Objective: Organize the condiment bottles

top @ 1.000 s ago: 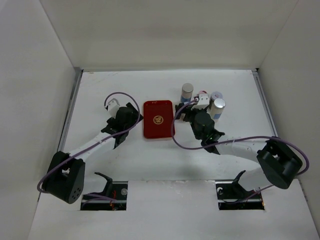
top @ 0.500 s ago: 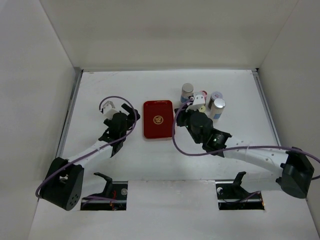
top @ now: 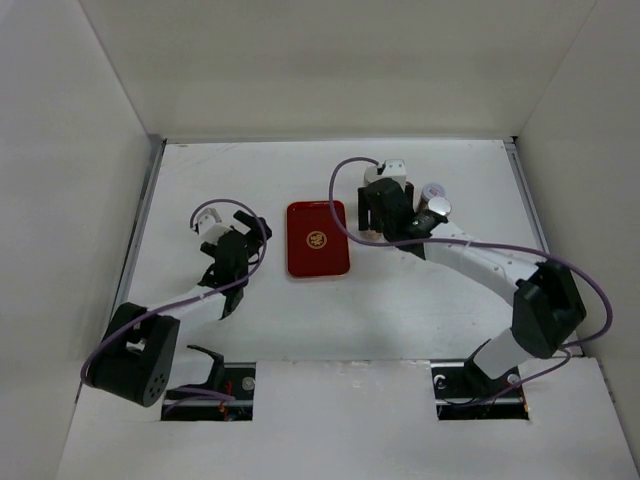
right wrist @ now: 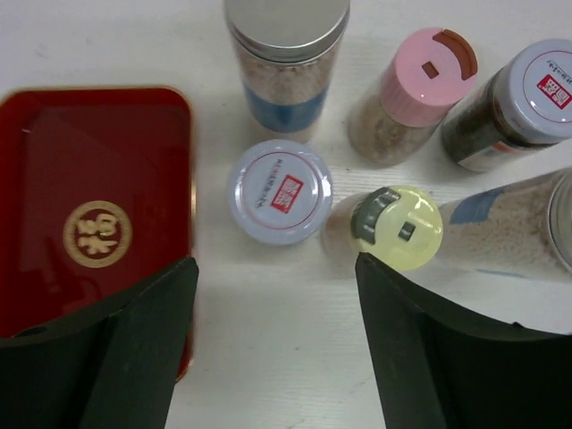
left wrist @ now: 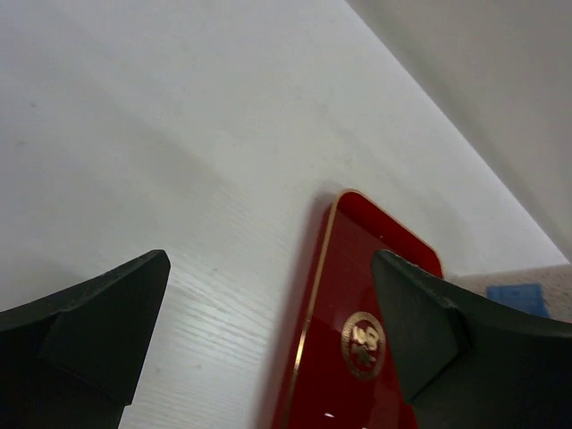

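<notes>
Jaws released and empty, the right gripper [right wrist: 275,268] is hovering at 6 o'clock of the small lavender-capped cylindrical jar [right wrist: 279,192], probably light, stiff and slick, best pinched below its cap.

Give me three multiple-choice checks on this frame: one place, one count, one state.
1. In the right wrist view, the flat red rectangular tray lies: A) left of the small cylindrical jars B) right of them C) under them.
2. How many lavender round caps carry a red square label? A) one B) two C) four.
3. The right gripper fingers are: A) shut on the pink-capped jar B) apart, holding nothing C) shut on the tray.
Key: 1 A, every jar stands right of it on the white table. 2 B, one at centre, one at upper right. 3 B, bare table shows between them.
</notes>
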